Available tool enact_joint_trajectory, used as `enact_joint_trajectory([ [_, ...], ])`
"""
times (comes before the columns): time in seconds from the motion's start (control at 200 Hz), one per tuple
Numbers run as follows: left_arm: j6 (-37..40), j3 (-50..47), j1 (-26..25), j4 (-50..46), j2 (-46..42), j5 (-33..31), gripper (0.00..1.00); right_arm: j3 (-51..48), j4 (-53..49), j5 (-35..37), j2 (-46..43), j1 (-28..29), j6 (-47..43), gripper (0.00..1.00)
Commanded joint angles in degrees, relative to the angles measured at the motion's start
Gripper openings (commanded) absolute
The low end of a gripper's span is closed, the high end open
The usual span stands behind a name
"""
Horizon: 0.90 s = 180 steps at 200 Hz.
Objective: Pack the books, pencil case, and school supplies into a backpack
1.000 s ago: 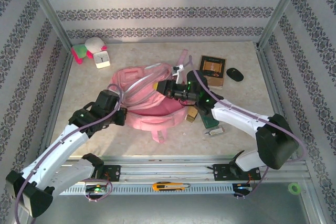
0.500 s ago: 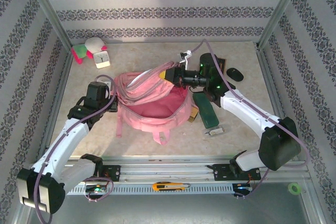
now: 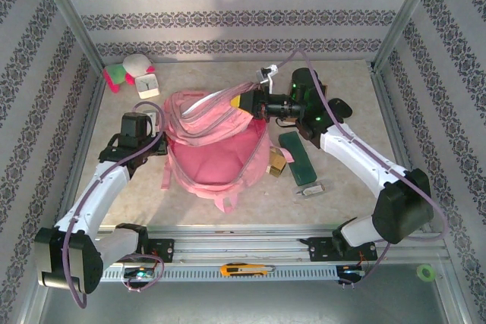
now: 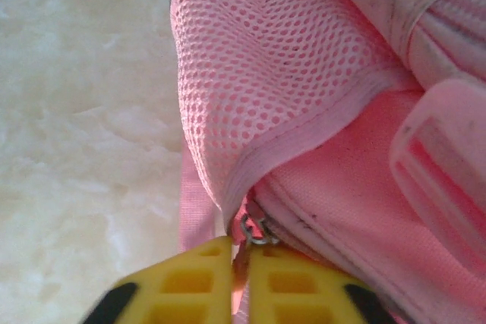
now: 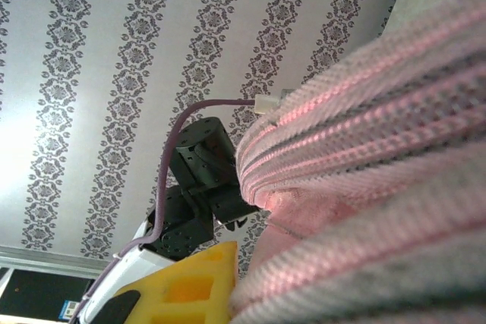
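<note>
backpack (image 3: 216, 153) at table (image 3: 197, 80) centre, top lifted | left gripper (image 4: 240, 254) at its 9 o'clock edge, pinched on zip tab (image 4: 250, 234) | right gripper (image 3: 254, 102) at its 1 o'clock, clamped on top flap's edge | pencil case (image 3: 298, 158) flat at backpack's 3 o'clock, gold box (image 3: 276, 165) between them | gadget (image 3: 312, 190) at case's 5 o'clock

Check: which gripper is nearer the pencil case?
Right. The right gripper holds the backpack top, just beyond and left of the pencil case. The left gripper is across the backpack, at its left edge.
</note>
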Motion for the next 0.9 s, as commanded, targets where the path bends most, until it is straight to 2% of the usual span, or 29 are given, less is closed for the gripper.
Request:
enact_joint_trajectory([
  [0.0, 3.89, 1.89, 1.92, 4.65, -3.18, 2.78, 0.37, 4.61, 5.83, -2.28, -1.93, 1.54, -1.26, 0.00],
  [0.035, 5.77, 1.77, 1.92, 5.31, -4.74, 4.93, 0.47, 4.30, 5.02, 1.21, -1.72, 2.23, -2.25, 0.00],
  [0.075, 7.53, 1.79, 1.88, 5.77, -6.68, 6.56, 0.52, 3.87, 4.66, 5.05, -1.59, 3.19, -3.22, 0.00],
  [0.155, 11.53, 2.02, 1.92, 6.53, -10.35, 10.40, 0.55, 3.50, 3.99, 13.07, -0.95, 5.52, -5.49, 0.00],
  [0.245, 18.23, 2.53, 1.92, 6.90, -14.20, 21.47, 0.57, 3.87, 4.43, 20.57, 0.66, 7.71, -6.64, 0.00],
  [0.325, 23.33, 2.32, 1.83, 8.01, -17.39, 32.12, 0.61, 5.61, 4.64, 24.49, 3.13, 9.35, -7.55, 0.00],
  [0.395, 24.85, 2.45, 1.58, 9.47, -19.25, 35.53, 0.66, 7.56, 4.68, 26.37, 5.48, 10.41, -8.33, 0.00],
  [0.59, 32.31, 4.65, 0.24, 7.21, -18.43, 33.69, 0.69, 7.51, 7.29, 37.21, 9.32, 14.32, -9.59, 0.00],
  [0.725, 33.94, 4.41, -2.20, 7.10, -16.40, 25.91, 0.70, 9.20, 7.93, 39.30, 12.30, 16.77, -9.37, 0.00],
  [0.894, 31.92, 2.30, -3.35, 10.02, -14.41, 13.48, 0.66, 8.81, 9.20, 43.02, 13.80, 20.01, -8.50, 0.00],
])
